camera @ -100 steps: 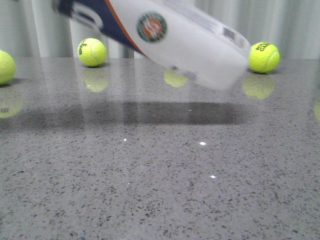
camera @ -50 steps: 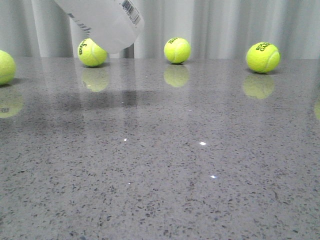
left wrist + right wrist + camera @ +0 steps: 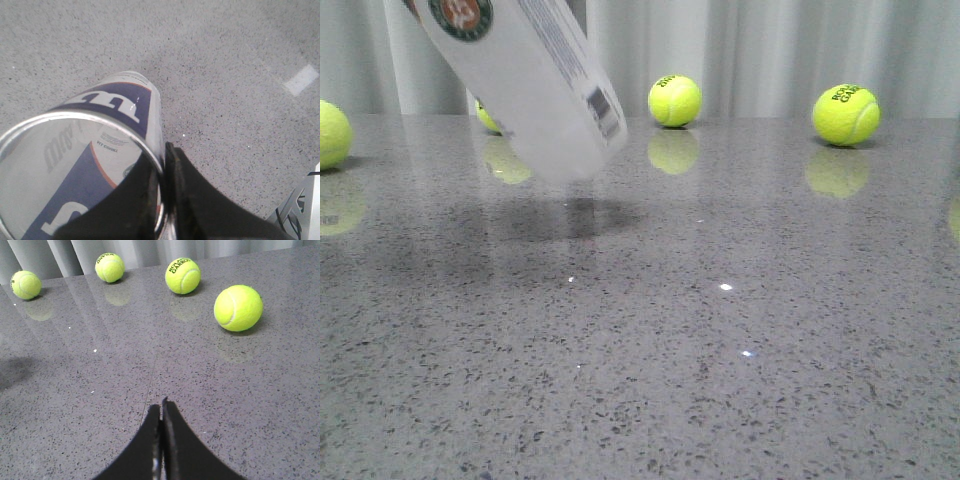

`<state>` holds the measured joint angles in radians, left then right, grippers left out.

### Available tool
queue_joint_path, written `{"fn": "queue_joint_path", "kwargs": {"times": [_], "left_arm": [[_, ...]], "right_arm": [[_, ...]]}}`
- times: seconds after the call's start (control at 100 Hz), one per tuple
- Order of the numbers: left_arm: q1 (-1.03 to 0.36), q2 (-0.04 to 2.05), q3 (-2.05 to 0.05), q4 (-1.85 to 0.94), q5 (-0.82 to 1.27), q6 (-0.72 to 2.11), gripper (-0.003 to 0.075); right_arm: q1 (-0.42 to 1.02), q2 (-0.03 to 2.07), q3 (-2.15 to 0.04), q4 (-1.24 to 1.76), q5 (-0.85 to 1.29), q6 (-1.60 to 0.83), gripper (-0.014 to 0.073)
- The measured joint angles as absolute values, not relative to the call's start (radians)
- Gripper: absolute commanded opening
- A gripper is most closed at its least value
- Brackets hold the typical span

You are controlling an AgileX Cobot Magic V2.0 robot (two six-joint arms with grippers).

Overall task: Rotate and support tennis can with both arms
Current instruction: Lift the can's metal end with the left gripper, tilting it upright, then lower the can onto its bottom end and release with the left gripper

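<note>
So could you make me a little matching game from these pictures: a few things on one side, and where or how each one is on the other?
Things:
1. tennis can
2. left gripper
3. right gripper
4. Roland Garros ball

States:
a. shut on nothing, over bare tabletop
b. resting on the table at the far right
c. tilted in the air, lower end above its shadow
d. fingers clamped on a silver rim

Pairs: 1-c, 2-d, 3-a, 4-b
</note>
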<state>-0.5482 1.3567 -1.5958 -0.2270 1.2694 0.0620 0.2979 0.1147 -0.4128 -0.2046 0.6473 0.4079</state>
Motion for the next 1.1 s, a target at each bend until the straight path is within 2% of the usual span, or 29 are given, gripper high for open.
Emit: {"fn": "queue_joint_path", "kwargs": {"times": [0.17,0.24,0.31,0.5,0.57,0.85,1.1], "left_arm": [[-0.548,1.408,-1.596,-0.222,1.269,0.062,-0.0017],[-0.548,1.417,-1.596,-0.218,1.269,0.062,0.0017],[-0.548,1.417,-1.596,-0.218,1.269,0.066,0.009],[-0.548,1.417,-1.596,-0.218,1.268,0.068,0.0414],[-0.548,1.417,-1.596,-0.218,1.268,0.068,0.0488],[-0.548,1.425,-1.596,-0.22,1.235,0.068,0.0503],[-0.548,1.525,-1.676,-0.224,1.18,0.068,0.0501]], "right_arm": [[0.298,0.115,-0.413,-0.205,0.647,0.408,-0.0065],[0.298,0.115,-0.413,-0.205,0.647,0.408,-0.0065],[0.298,0.115,-0.413,-0.205,0.647,0.408,-0.0065],[0.298,0.115,-0.413,-0.205,0.647,0.408,-0.0065],[0.298,0.115,-0.413,-0.205,0.647,0.408,-0.0065],[0.298,0.115,-0.413,-0.205,0.647,0.408,-0.0065],[0.298,0.115,-0.413,-0.205,0.647,0.408,-0.0065]]}}
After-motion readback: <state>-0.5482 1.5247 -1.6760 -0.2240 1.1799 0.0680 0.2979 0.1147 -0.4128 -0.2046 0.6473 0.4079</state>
